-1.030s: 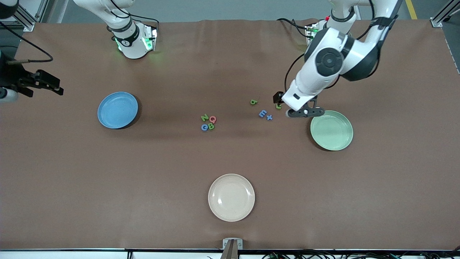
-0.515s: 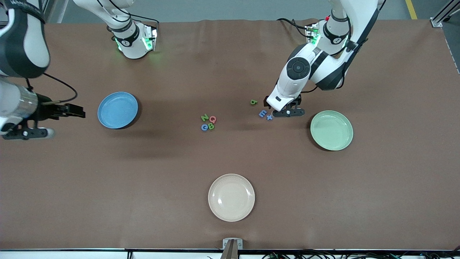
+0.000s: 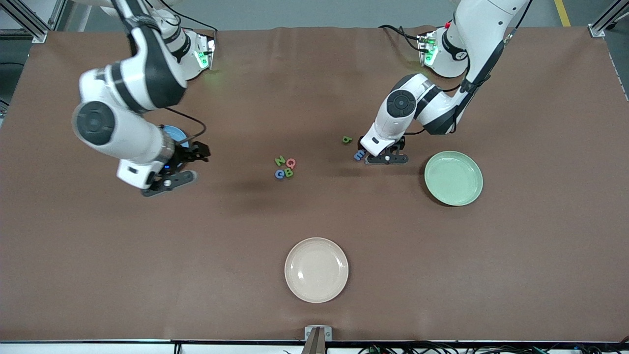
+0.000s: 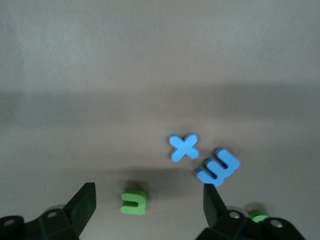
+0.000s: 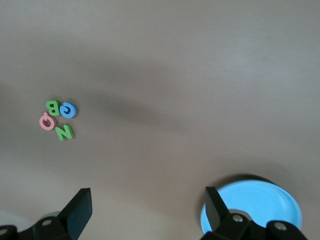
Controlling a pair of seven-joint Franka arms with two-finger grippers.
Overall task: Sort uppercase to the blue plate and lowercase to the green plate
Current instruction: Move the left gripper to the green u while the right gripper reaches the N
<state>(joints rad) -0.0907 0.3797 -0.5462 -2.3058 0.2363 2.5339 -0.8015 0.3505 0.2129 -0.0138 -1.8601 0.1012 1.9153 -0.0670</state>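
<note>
The uppercase letters lie clustered mid-table: green N (image 3: 279, 160), pink Q (image 3: 291, 162), blue G (image 3: 279, 173) and green B (image 3: 288, 172). Among the lowercase letters, the green b (image 3: 347, 139) lies apart. My left gripper (image 3: 385, 153) is low over the others. It is open, and the green u (image 4: 134, 200) lies between its jaws untouched. The blue t (image 4: 184, 147) and blue m (image 4: 218, 166) lie just ahead. The green plate (image 3: 453, 178) sits beside that gripper. My right gripper (image 3: 183, 167) hangs open and empty beside the blue plate (image 5: 250, 210), which the arm mostly hides in the front view.
A cream plate (image 3: 316, 269) sits near the table's front edge, nearer the front camera than the letters. The right wrist view shows the uppercase cluster, with the N (image 5: 64, 132) some way ahead of the gripper.
My right arm has swung in from the table's end to hang by the blue plate. My left gripper has shifted from the green plate's rim to over the lowercase letters, and now hides u and t.
</note>
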